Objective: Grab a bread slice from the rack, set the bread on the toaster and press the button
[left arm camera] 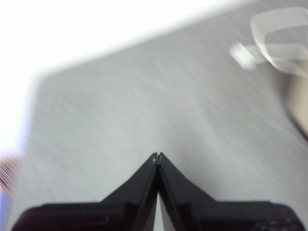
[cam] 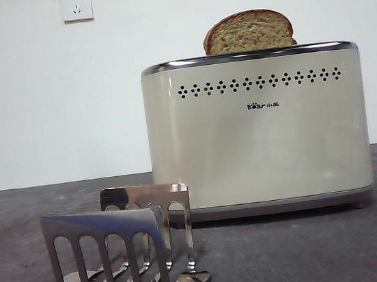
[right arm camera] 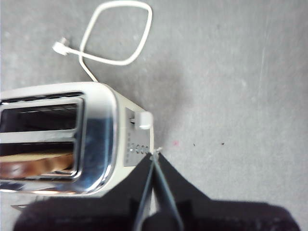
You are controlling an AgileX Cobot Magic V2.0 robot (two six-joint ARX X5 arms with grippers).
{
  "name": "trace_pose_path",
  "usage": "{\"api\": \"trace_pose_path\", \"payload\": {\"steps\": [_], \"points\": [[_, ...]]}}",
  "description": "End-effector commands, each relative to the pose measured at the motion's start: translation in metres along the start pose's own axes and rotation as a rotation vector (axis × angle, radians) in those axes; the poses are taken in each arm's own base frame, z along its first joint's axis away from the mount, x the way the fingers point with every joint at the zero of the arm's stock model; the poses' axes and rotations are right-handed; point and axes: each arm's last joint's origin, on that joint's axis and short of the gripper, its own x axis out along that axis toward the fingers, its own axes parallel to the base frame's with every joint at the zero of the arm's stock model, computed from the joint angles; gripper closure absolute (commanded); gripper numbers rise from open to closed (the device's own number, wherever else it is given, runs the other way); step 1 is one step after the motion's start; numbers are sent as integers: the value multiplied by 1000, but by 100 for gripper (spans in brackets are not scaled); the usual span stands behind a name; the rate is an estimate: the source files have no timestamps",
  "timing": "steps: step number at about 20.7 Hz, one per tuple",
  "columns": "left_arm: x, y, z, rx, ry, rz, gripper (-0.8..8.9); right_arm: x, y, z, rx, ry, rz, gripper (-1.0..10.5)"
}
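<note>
I see the slice of bread (cam: 249, 31) standing upright in the toaster (cam: 258, 132), its rounded top poking above the chrome rim. The rack (cam: 122, 249) sits empty of bread on the counter (cam: 312, 249), just in front of the toaster's left end. My right pincer (right arm camera: 155, 155) hangs pressed together high above the toaster's lever (right arm camera: 143, 120) end. My left pincer (left arm camera: 157, 156) is pressed together too, over bare counter.
</note>
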Motion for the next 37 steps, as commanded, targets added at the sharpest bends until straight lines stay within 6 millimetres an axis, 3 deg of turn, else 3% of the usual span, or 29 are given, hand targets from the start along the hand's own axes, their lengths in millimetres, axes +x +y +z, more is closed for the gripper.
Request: {"api": "trace_pose_path", "payload": {"steps": [1, 3, 6, 10, 16, 34, 37], "points": [[32, -11, -49, -5, -202, 93, 816, 13, -6, 8, -2, 9, -3, 946], [51, -21, -88, -96, -316, 62, 816, 23, -10, 15, -5, 1, -4, 946], [68, -33, -128, -189, -305, 26, 816, 33, -15, 25, -23, -43, -23, 946], [82, -42, -160, -189, -234, 13, 816, 37, -19, 37, -56, -135, -86, 946], [92, -51, -190, -191, -204, 6, 816, 35, -21, 46, -82, -226, -160, 946], [91, -52, -192, -191, -193, -6, 816, 34, -22, 47, -78, -231, -204, 946], [92, -52, -193, -191, -179, -9, 816, 13, -8, 35, -94, -279, -316, 946]]}}
